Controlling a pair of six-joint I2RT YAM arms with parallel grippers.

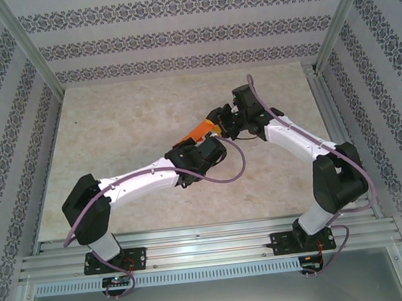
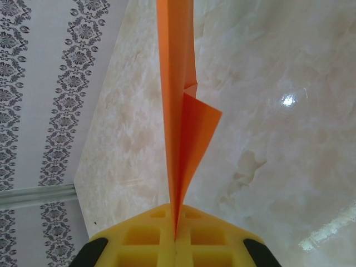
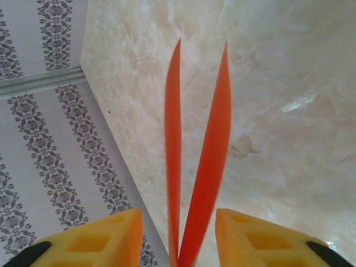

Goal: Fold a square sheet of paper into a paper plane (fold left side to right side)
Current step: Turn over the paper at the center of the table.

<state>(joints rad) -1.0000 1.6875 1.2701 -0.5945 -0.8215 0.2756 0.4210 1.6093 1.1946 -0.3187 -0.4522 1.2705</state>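
**A:** What's the left tool doing?

**B:** The left tool (image 2: 175,222) has yellow pads and is pinching fully shut on the narrow end of the paper plane (image 2: 181,139). The paper is running straight out from betw. the pads, edge-on to the wrist cam.

**A:** And the right tool?

**B:** The right tool (image 3: 178,222) is standing part open. Its yellow fingers (image 3: 105,239) are sitting either side of the paper w/ clear gaps. Two orange layers are splaying in a narrow V betw. them, and neither is touching a pad, so it's gripping nothing.

**A:** How is the paper going to handle?

**B:** Judging by looks, it's v. light and thin. It's prob. floppy away from the creases and stiffer along them. It's easy to crush or tear, and smooth enough to be sliding out of a loose pinch. The best hold is prob. across all layers near the folded spine w/ flat pads, not on a loose flap.

**A:** What's it looking like?

**B:** It's bright orange, plain, w/ no marks, folded into a long slim strip that isn't yet a finished dart. Partway along, a triangular flap is sticking out to one side, w/ a small crumple where it's meeting the spine. In the top view it's sitting betw. the two tools, over the middle of the pale marbled worktop (image 1: 115,144), apparently lifted off it.
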